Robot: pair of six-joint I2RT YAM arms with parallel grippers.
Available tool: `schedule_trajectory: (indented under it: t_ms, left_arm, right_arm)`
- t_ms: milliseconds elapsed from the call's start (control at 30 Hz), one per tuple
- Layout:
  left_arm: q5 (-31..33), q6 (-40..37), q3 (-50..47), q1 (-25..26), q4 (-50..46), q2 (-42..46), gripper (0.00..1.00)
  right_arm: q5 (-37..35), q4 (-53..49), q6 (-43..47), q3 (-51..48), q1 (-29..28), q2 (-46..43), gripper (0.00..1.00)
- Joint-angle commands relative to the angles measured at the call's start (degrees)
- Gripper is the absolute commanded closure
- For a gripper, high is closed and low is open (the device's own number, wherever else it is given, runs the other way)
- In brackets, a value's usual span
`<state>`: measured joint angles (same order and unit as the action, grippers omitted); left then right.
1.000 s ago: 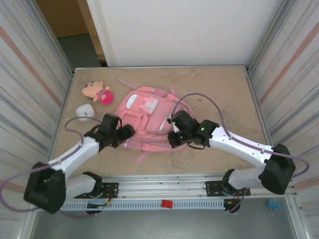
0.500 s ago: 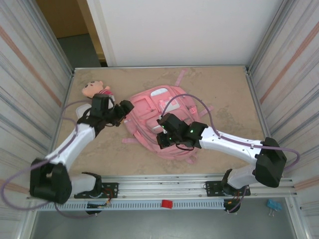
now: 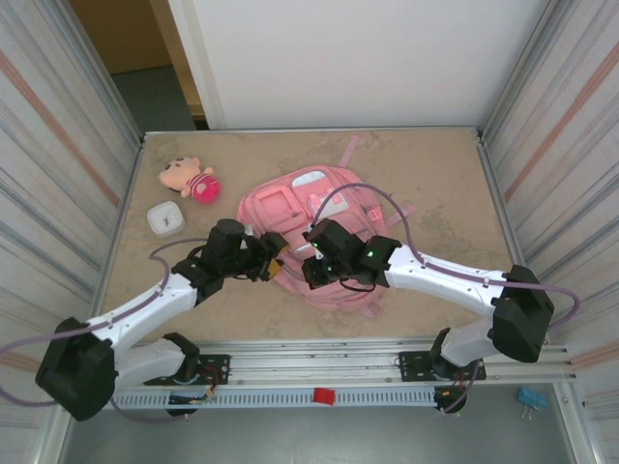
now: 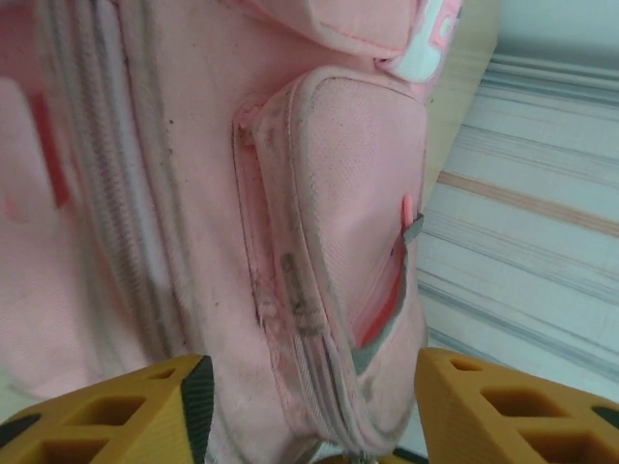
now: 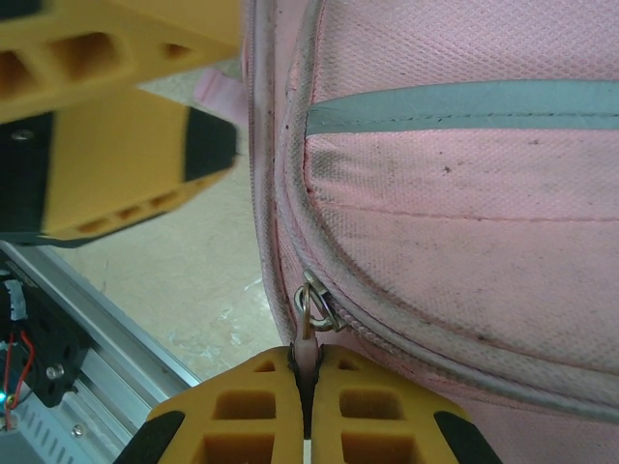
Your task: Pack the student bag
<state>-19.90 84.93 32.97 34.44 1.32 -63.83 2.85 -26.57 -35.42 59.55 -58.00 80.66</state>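
The student bag (image 3: pixel 295 205), a big pink backpack, lies flat mid-table. My right gripper (image 3: pixel 311 275) is at its near edge, shut on the pink pull tab of a zipper (image 5: pixel 311 311), and my right gripper (image 5: pixel 305 377) holds that tab tight between its yellow fingers. My left gripper (image 3: pixel 275 263) reaches in from the left and meets the same near corner. In the left wrist view the bag (image 4: pixel 319 222) lies between the fingers of my left gripper (image 4: pixel 309 425). The jaws stand apart on either side of the bag's edge. One left finger (image 5: pixel 145 145) shows beside the bag (image 5: pixel 464 213).
A small plush doll (image 3: pixel 189 179) lies at the far left, with a white case (image 3: pixel 165 218) just nearer. Bare sandy tabletop (image 3: pixel 445 184) stretches right of the bag. Metal walls bound both sides, and a rail (image 3: pixel 319 362) runs along the near edge.
The bag turned and slid toward the right arm a second ago. My left gripper has since swung from beside the doll to the bag's near corner, its jaws narrowing. The right grip held.
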Motion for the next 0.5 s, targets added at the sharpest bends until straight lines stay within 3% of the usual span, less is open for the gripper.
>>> schedule_trajectory:
  t_ms: [0, 233, 367, 467]
  left_arm:
    - [0.29, 3.53, 2.31, 1.56, 7.44, -2.31, 0.47]
    - [-0.25, 4.2, 3.55, 2.83, 9.59, -5.86, 0.64]
    - [-1.0, 2.95, 3.33, 1.42, 7.45, -5.83, 0.88]
    - [-1.85, -2.29, 3.72, -1.71, -0.23, -3.31, 1.0]
  right_arm:
    - [1.26, 3.68, 0.39, -0.22, -0.01, -0.34, 1.0]
    - [1.72, 4.09, 0.94, -0.23, -0.01, -0.59, 1.0]
    - [1.27, 2.02, 1.38, -0.26, 0.6, -1.61, 1.0]
    - [1.43, 0.09, 1.76, -2.65, 3.46, -4.5, 1.0]
